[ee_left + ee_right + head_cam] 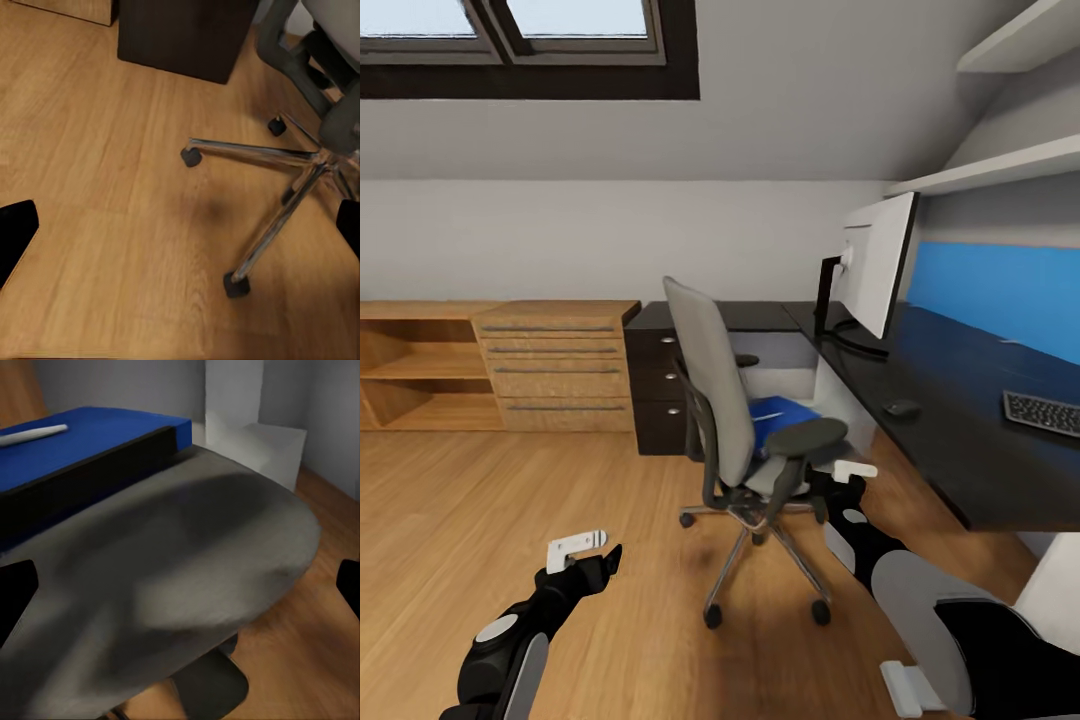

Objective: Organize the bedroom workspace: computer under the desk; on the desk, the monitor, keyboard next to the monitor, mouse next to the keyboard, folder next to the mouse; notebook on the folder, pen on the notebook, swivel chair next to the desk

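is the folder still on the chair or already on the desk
On the chair: the blue folder lies flat on the swivel chair seat, a white pen on top.

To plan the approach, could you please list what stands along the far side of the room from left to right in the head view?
Open wooden shelf unit → light wooden drawer chest → dark drawer cabinet → grey swivel chair → white-backed monitor → black keyboard.

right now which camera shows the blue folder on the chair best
The right wrist view: the blue folder lies close up on the chair seat with a white pen on top. The head view shows only a blue patch behind the armrest.
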{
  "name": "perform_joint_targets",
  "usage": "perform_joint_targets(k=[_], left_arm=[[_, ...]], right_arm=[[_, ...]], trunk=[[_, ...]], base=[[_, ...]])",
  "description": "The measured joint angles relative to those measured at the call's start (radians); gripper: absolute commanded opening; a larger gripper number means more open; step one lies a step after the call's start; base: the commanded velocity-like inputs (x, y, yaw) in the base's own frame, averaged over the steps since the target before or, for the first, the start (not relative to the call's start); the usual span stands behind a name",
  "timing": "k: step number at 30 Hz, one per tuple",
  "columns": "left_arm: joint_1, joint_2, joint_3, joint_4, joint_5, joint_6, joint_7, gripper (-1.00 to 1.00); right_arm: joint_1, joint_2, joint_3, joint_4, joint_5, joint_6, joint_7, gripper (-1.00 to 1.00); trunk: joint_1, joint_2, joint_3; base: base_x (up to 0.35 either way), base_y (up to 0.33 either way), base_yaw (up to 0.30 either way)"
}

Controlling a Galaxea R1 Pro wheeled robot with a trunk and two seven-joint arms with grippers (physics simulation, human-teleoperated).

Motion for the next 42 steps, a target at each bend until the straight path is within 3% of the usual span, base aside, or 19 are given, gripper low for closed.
perform_joint_targets(k=[12,16,22,27,33,42], left_arm=[[0.0,-0.001,0.003,0.0,0.001,0.001,0.001,1.0],[-0.001,-0.004,0.024,0.0,0.001,0.003,0.003,1.0],[0.0,-0.005,0.028,0.0,0.001,0.003,0.003,1.0],[0.0,-0.005,0.029,0.0,0.001,0.003,0.003,1.0],[-0.001,-0.005,0.03,0.0,0.002,0.003,0.003,1.0],[0.0,-0.003,0.031,0.0,0.001,0.002,0.003,1.0]], right_arm=[[0.0,0.003,0.001,0.002,0.0,0.0,0.0,1.0],[0.0,0.003,0.0,0.002,0.0,0.0,-0.001,1.0],[0.0,0.003,0.0,0.002,0.0,0.0,0.0,1.0],[0.0,0.003,0.0,0.002,0.0,0.0,0.0,1.0],[0.0,0.003,0.001,0.0,0.0,0.0,0.0,1.0],[0.0,0.001,0.001,-0.002,0.001,0.0,0.001,1.0]], trunk=[[0.0,0.0,0.008],[0.015,-0.028,-0.001],[0.038,-0.07,-0.015],[0.041,-0.071,-0.031],[0.041,-0.071,-0.027],[0.041,-0.071,-0.024]], base=[[-0.13,0.0,0.261],[-0.002,0.0,0.259],[0.0,0.0,0.259],[0.0,0.0,0.259],[0.0,0.0,0.251],[0.0,0.0,-0.05]])
